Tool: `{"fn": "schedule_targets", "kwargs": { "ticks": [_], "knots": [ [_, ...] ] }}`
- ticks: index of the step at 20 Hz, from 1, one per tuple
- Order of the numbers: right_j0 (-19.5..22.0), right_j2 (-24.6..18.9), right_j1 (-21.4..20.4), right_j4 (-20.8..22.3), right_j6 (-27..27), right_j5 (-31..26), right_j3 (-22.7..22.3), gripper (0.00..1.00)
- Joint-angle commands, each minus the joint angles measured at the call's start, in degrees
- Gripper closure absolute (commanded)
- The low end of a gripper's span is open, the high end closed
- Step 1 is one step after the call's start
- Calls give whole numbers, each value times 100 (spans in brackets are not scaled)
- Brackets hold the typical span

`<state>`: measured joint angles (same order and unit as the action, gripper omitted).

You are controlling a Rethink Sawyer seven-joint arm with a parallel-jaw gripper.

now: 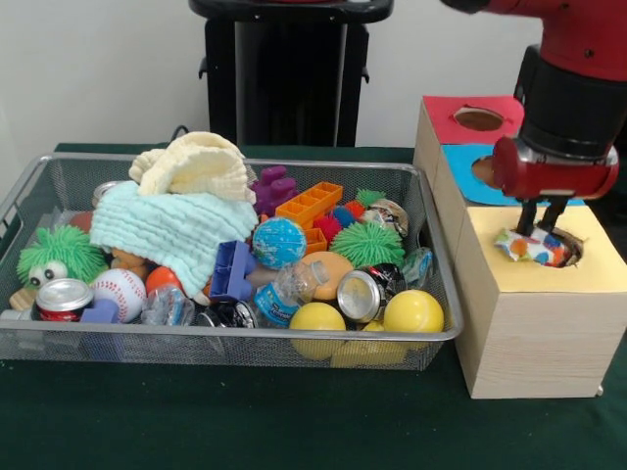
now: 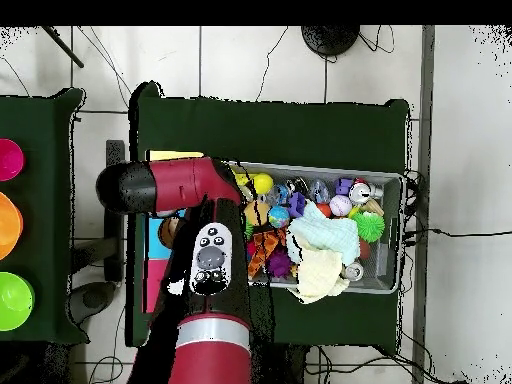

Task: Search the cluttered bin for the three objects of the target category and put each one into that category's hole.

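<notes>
A white polka-dot cloth (image 1: 529,247) lies bunched at the left edge of the round hole (image 1: 560,247) in the yellow-topped box (image 1: 537,299). The gripper (image 1: 542,227) stands over it, seemingly pinching it, fingertips hidden by folds. Beside the box, the wire basket (image 1: 439,335) sits crammed on the desk (image 1: 245,421).

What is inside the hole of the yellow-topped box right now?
A polka-dot cloth sits bunched in the yellow-topped box's hole, partly over the rim, with the gripper right above it. Anything deeper in the box is hidden, and the overhead view is blocked by the arm.
</notes>
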<state>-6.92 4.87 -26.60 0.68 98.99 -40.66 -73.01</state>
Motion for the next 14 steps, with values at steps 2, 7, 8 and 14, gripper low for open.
{"fn": "schedule_targets", "kwargs": {
  "ticks": [2,7,8,14],
  "knots": [
    [223,2,-539,62,375,-1343,-259,100],
    [333,-100,-450,90,349,-1140,-323,100],
    [341,-101,-449,97,340,-1144,-319,100],
    [355,-113,-421,184,281,-1072,-329,100]
  ]
}}
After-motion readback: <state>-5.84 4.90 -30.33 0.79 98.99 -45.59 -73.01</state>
